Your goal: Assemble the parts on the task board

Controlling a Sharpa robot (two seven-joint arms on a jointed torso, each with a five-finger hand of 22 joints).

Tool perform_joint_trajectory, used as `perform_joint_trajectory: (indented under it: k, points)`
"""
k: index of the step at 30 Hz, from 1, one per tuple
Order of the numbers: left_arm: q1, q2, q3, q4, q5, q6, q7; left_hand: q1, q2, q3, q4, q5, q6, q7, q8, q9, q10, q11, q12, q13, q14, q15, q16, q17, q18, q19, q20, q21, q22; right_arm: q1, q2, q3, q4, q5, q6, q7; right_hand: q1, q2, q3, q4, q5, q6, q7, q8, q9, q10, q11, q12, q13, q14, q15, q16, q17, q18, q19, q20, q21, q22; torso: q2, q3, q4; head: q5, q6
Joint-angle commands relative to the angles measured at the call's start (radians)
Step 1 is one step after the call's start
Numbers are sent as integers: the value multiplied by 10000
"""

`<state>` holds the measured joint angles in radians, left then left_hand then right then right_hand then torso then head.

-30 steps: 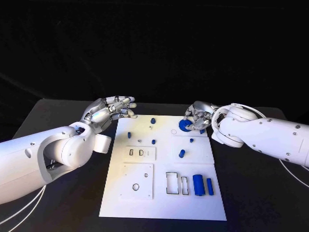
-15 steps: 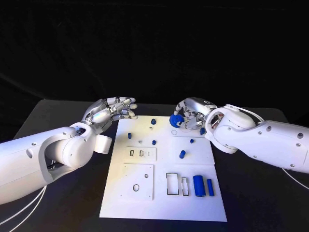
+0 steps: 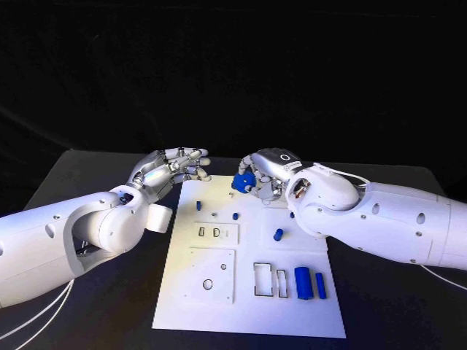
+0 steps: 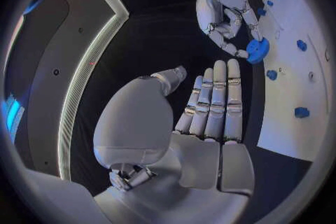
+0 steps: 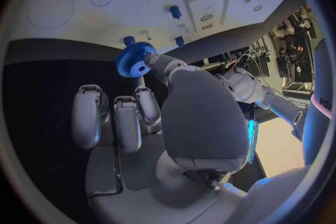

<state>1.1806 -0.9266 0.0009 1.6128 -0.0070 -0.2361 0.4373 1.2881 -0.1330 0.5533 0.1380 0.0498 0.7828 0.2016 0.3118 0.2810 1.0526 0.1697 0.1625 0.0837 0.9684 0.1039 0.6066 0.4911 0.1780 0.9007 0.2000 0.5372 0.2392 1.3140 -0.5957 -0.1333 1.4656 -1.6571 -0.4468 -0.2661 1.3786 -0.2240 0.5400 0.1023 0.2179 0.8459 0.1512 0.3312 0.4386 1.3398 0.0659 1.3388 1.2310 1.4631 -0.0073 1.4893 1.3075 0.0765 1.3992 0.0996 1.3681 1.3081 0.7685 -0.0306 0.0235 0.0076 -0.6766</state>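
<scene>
While the blue gear (image 3: 242,180) is pinched by the right hand (image 3: 265,175) above the task board's (image 3: 249,313) far edge | risk: thin fingertip pinch, gear could be dropped or tilted off its peg | left hand (image 3: 171,166) held free, fingers apart, nothing grasped | count: one gear, two blue bars (image 3: 309,281) at near right.

Flat black matte bench (image 3: 86,182), dark all round, running back to a straight far edge against black. Seen as a dark band (image 5: 56,75) from the right wrist.
</scene>
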Motion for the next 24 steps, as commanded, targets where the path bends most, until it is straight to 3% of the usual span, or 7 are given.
perform_joint_trajectory:
  k: [1,10,14,19,24]
  points:
    - [0,23,3,1,10,132,215,-88,13,-1,55,8,-66,387,-37,18,-85,6,-26,12,-12,31,-43,-11,41,5,58,-40,-18,-68,253,-18,-227,-782,-204,-312,-77,-8,53,11,9,83,17,42,-8,70,-9,45,17,696,-6,37,932,-109,63,3,31,86,20,-2,28,11,-36]
    - [1,22,4,4,12,110,279,-89,14,-2,57,8,-64,385,-35,20,-81,4,-24,13,-9,30,-43,-10,42,7,58,-41,-19,-333,844,-39,-738,-761,-76,-256,-98,-14,72,2,7,92,17,37,-13,62,-8,32,2,692,-7,29,914,-103,48,0,13,65,40,-25,20,90,-44]
    - [2,7,4,-42,12,78,303,-86,17,0,56,9,-60,382,-32,23,-76,2,-20,15,-5,28,-44,-9,43,9,58,-42,-21,-466,1042,-41,-888,-709,7,-215,-98,-14,72,2,7,92,17,37,-13,62,-8,32,2,692,-7,29,914,-103,48,0,13,65,35,-4,-2,87,-84]
    - [2,0,5,-68,13,67,327,-86,17,0,56,9,-60,382,-32,23,-76,2,-20,15,-5,28,-44,-9,43,9,58,-42,-21,-559,1156,-41,-993,-657,112,-183,-113,-18,85,-3,6,91,18,31,-17,54,-6,21,-10,692,-8,28,912,-97,33,-1,-5,43,26,-17,17,89,-103]
    - [3,-11,6,-78,13,59,343,-79,20,3,51,9,-55,379,-27,26,-70,-2,-16,17,0,25,-45,-8,44,13,57,-43,-24,-619,1209,-41,-1076,-630,198,-163,-125,-21,95,-6,5,89,19,25,-21,54,-5,19,-10,689,-8,22,900,-96,28,-2,-11,37,29,1,26,122,-134]
